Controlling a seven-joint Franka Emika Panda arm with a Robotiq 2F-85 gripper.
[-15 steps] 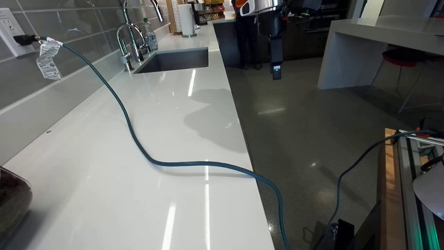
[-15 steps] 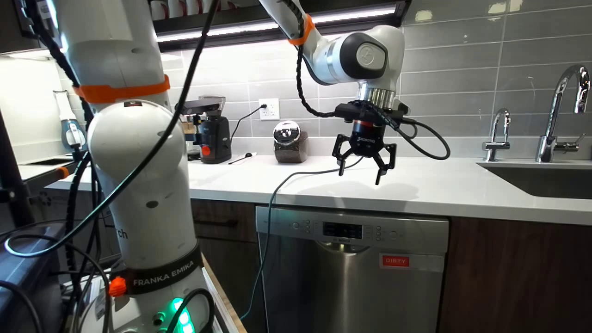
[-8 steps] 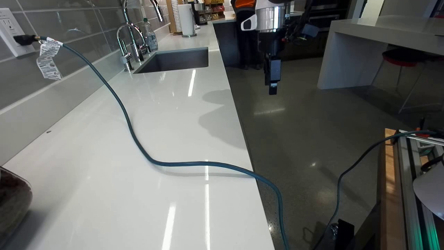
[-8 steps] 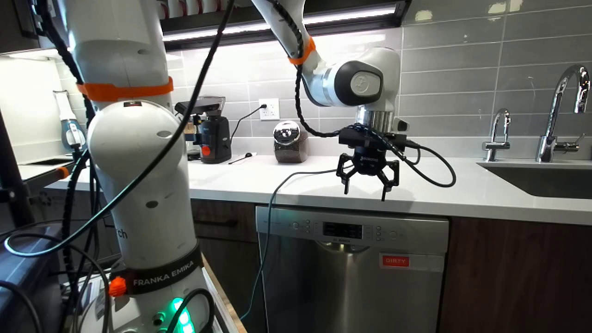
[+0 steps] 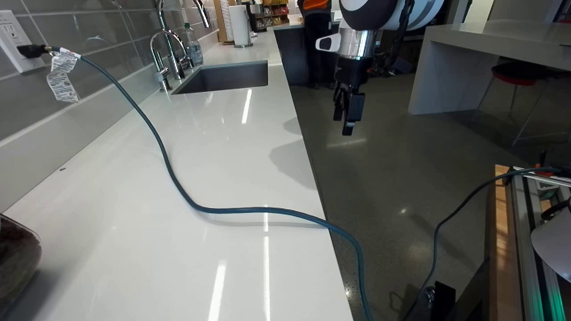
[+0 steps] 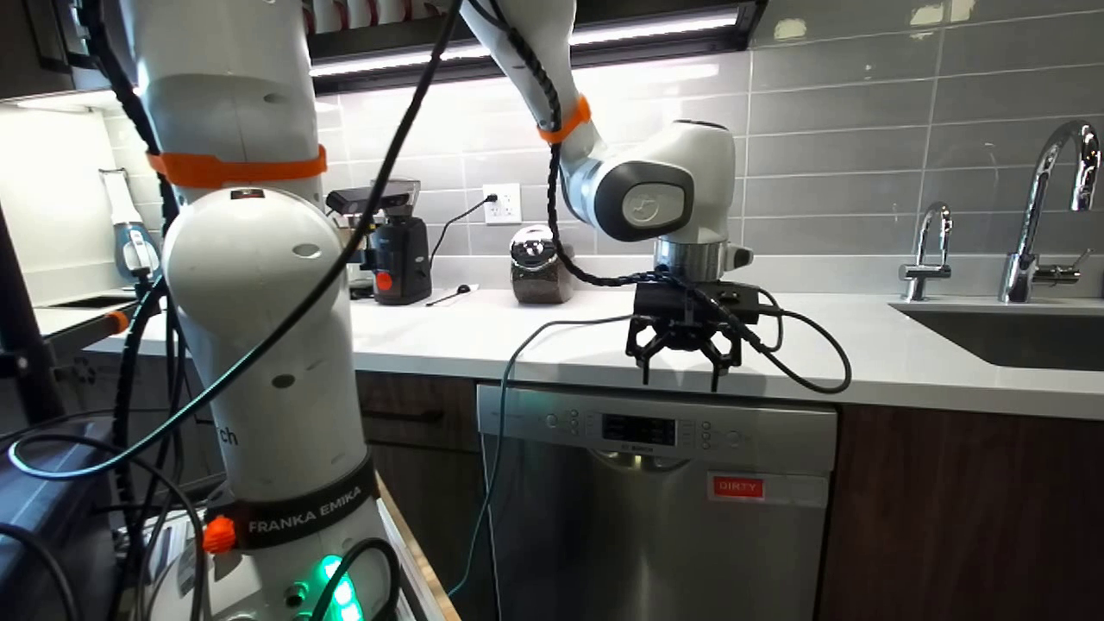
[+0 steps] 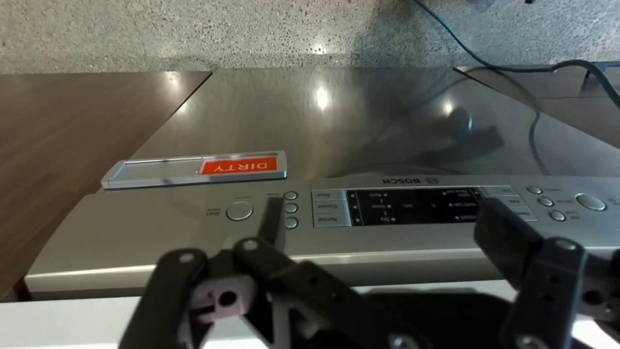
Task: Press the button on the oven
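A steel Bosch dishwasher (image 6: 638, 517) stands under the counter; no oven is clearly seen. Its control panel with a dark display (image 7: 416, 206) shows upside down in the wrist view. A round Start button (image 7: 239, 211) lies left of the display, with small round buttons (image 7: 290, 208) between. Another large round button (image 7: 590, 201) is at the right. My gripper (image 6: 680, 382) is open and empty, pointing down just in front of the counter edge, above the panel. In the wrist view its fingers (image 7: 382, 207) spread across the display's width. It also shows in an exterior view (image 5: 348, 125).
The white countertop (image 5: 156, 267) bears a teal cable (image 5: 263, 209) that hangs over its edge. A jar (image 6: 539, 272) and a black grinder (image 6: 403, 259) stand at the wall. A sink (image 6: 1035, 336) lies right. A red DIRTY label (image 6: 737, 487) is on the door.
My gripper has come almost straight down. Its fingers stay open. The dishwasher and the cable on the counter have not moved.
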